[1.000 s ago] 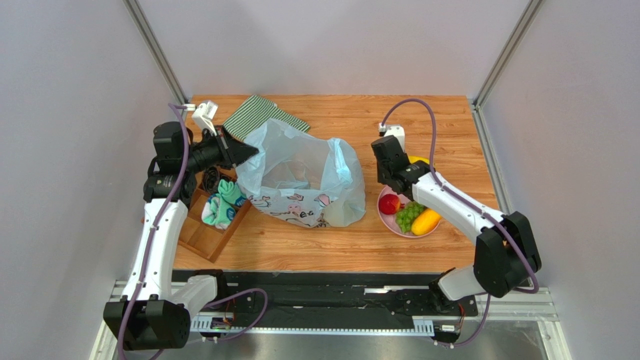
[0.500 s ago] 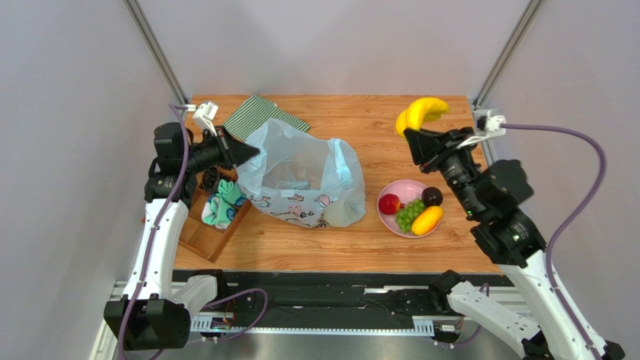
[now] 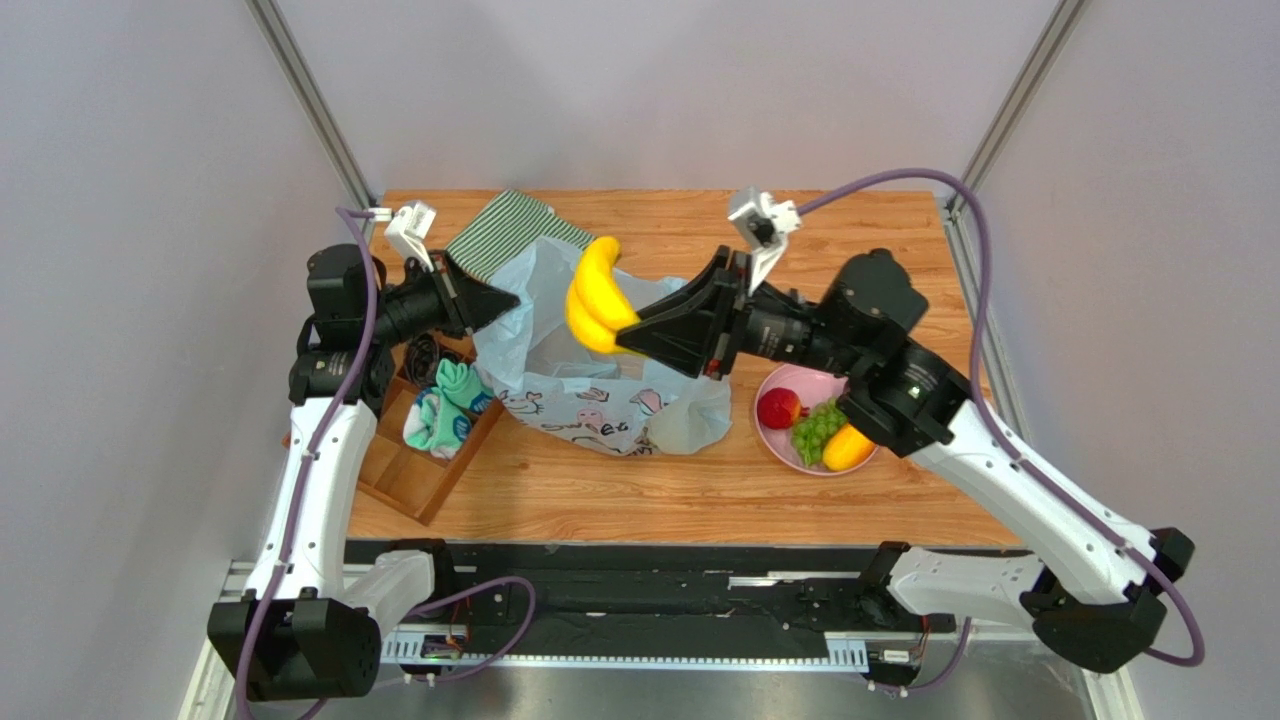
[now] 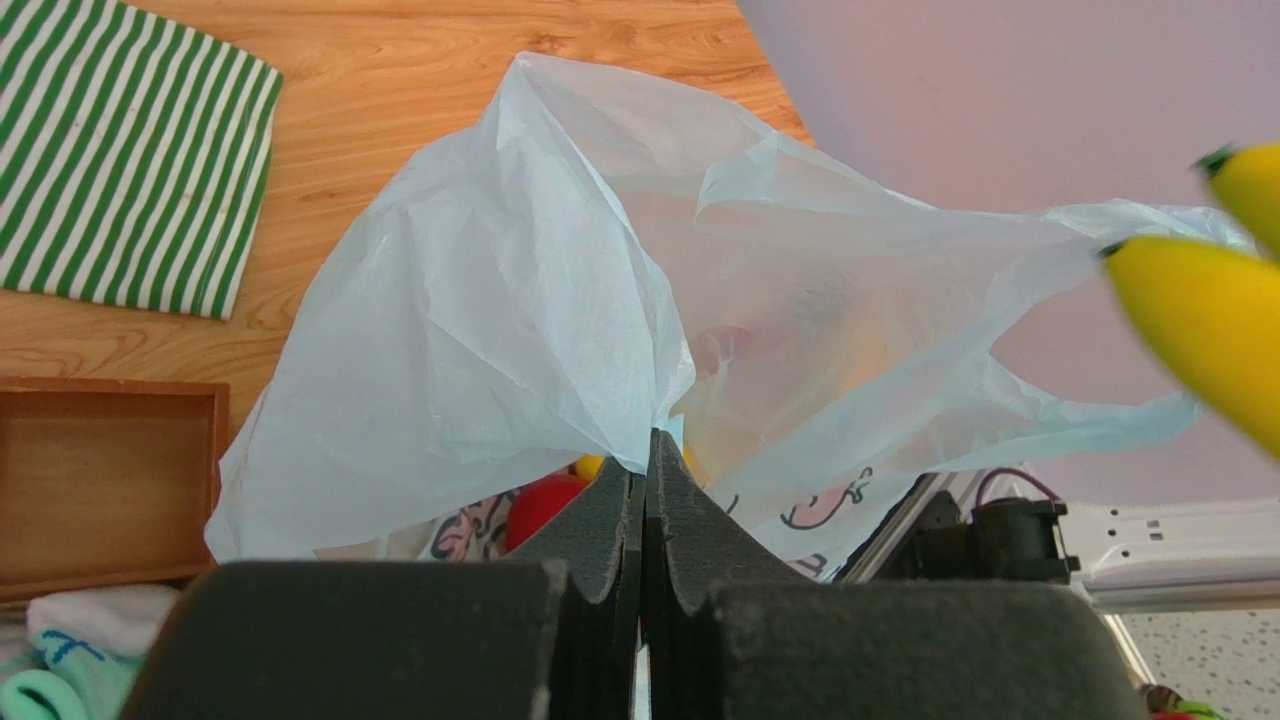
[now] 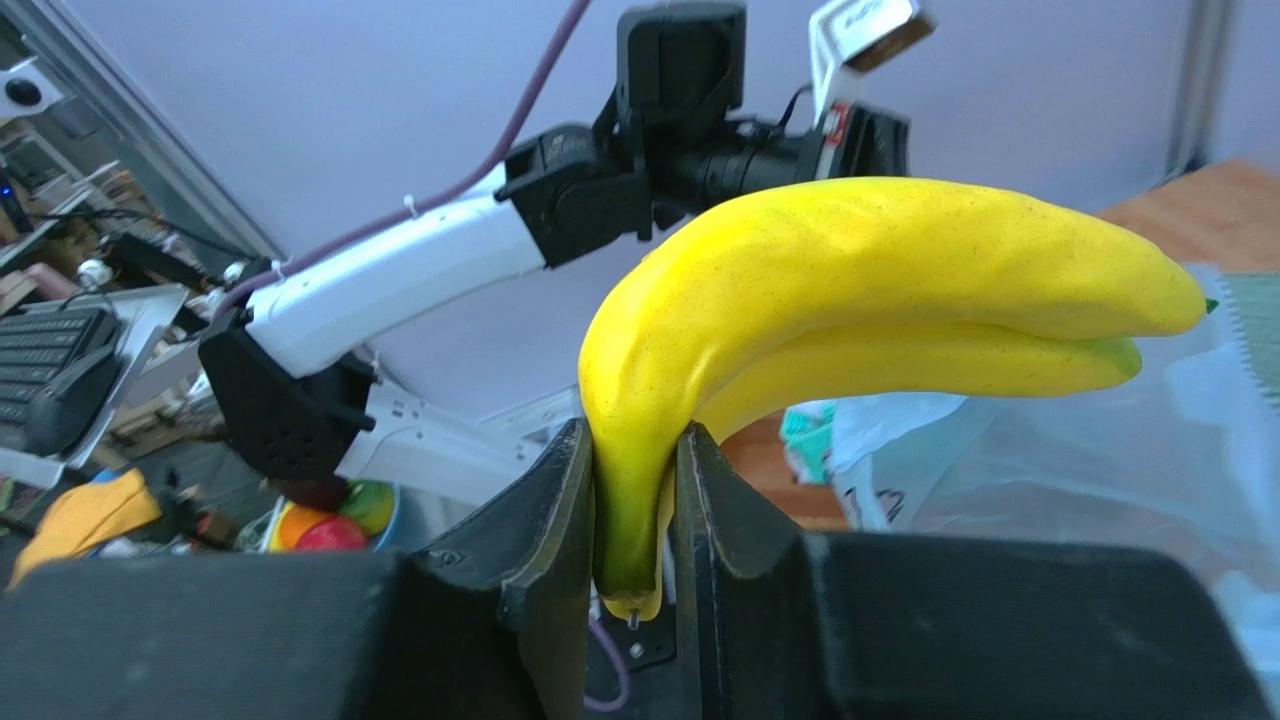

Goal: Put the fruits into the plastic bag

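Top view. The right gripper (image 3: 631, 326) was clamped on the stem end of the banana (image 3: 597, 293) and held it in the air, over the bag (image 3: 601, 387) as seen from above. The left gripper (image 3: 504, 308) was closed on the bag's left rim and held that edge up. The bag sat mid-table (image 3: 676, 503), its mouth facing up. Just right of it lay the plate (image 3: 792, 459), partly under the right arm, holding an apple (image 3: 778, 407), grapes (image 3: 816, 431) and a mango (image 3: 849, 446). A striped cloth (image 3: 519, 228) lay behind the bag. A wooden tray (image 3: 398, 473) with socks (image 3: 446, 413) stood at the bag's left.

Left wrist. The jaws were pressed together with the thin film pinched between them. The bag rose from there and hung open. A red fruit (image 4: 541, 507) showed through the film low in the bag. The banana's tips entered at the right edge, above the bag. Cloth, tray and socks were at the left.

Right wrist. Both fingers were tight against the banana's stem end. The fruit curved up and to the right, clear of everything. The bag lay below it at the right, with the left arm beyond.
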Motion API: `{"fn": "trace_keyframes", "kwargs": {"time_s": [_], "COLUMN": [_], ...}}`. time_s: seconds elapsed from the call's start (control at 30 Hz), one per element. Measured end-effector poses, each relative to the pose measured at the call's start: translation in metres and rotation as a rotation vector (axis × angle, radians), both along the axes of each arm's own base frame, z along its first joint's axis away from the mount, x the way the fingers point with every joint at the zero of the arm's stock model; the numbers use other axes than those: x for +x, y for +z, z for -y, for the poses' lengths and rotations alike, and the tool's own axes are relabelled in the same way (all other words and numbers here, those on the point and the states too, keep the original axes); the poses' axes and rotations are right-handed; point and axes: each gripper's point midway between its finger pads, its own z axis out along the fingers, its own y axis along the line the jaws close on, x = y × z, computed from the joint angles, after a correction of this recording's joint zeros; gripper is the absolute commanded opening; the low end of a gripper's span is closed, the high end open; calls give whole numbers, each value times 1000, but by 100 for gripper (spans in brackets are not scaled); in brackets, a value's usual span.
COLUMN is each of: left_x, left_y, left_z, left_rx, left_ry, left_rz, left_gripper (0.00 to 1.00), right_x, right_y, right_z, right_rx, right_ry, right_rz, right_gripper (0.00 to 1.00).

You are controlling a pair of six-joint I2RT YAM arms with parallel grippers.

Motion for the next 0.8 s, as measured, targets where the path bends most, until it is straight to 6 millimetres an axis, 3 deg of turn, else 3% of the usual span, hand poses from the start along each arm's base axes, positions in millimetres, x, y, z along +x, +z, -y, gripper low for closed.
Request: {"fn": "trace_keyframes", "kwargs": {"time_s": [0.3,0.4,0.53,0.8], "left_x": [-1,-1,-1,-2], "left_y": [1,1,2,2], "left_z": [0,0,0,0], "left_rx": [0,0,0,-2], "left_ry": [-1,-1,0,-4], "left_rz": [5,5,6,6], "left_gripper": [0,0,0,0], "right_x": [17,38,76,130], "right_y": [-54,-74,-120,-210], "right_z": [-33,-45,-58,-55], "right_rx": [-133,-184,-295,-532], "right_ry": [30,-27,-180,-493], "right_rz": [-250,-319,-417,-514], "right_gripper": [0,0,0,0]}}
